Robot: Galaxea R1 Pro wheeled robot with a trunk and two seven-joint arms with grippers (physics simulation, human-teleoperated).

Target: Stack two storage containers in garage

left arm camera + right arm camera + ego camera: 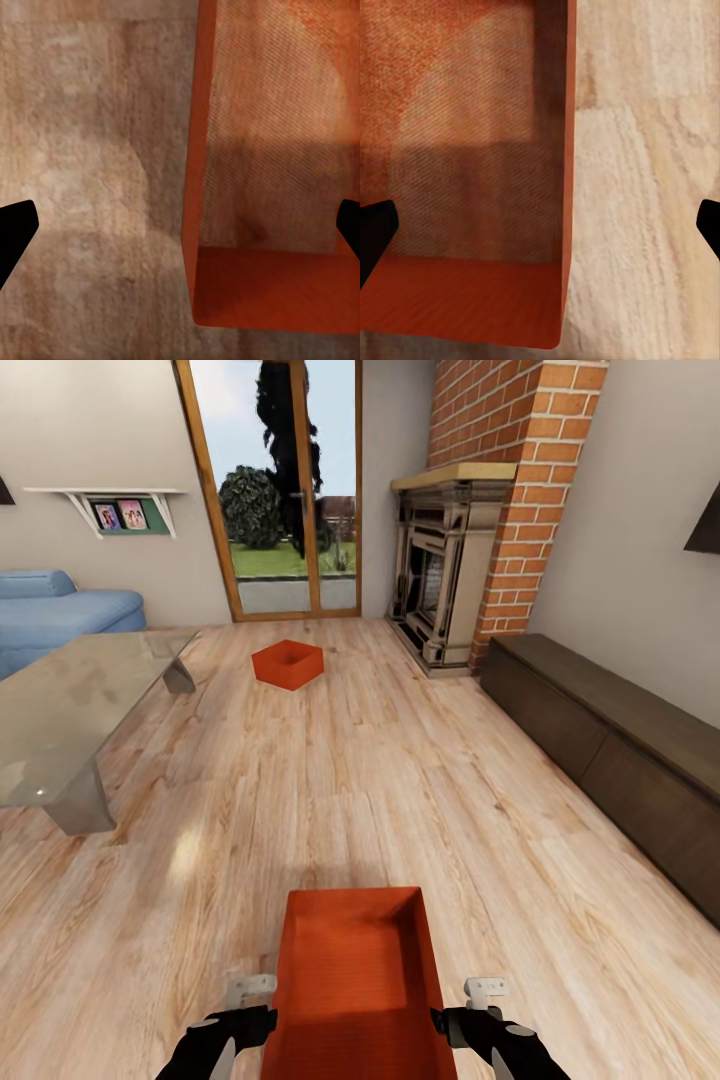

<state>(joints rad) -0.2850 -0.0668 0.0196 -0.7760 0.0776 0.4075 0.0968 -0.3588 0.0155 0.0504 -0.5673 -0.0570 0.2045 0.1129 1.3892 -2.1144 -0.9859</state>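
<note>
The living room spreads across the head view: a light plank floor runs from the bottom edge up to glass doors at top centre. A brick fireplace stands at upper right, with a long dark cabinet running down the right edge. A glass table sits at mid left, and a blue sofa lies behind it at the left edge. A small wall shelf hangs at upper left.

The near bin fills the bottom centre of the head view, open top up, between the two arms. The far bin sits on the planks above centre, well apart from the near one, between the table and the fireplace.

The left gripper is spread wide, its dark fingertips at opposite edges of the left wrist view, straddling the near bin's side wall without touching it. The right gripper is likewise wide, with the bin's other wall between its fingertips, one over the bin's inside and one over the floor.
</note>
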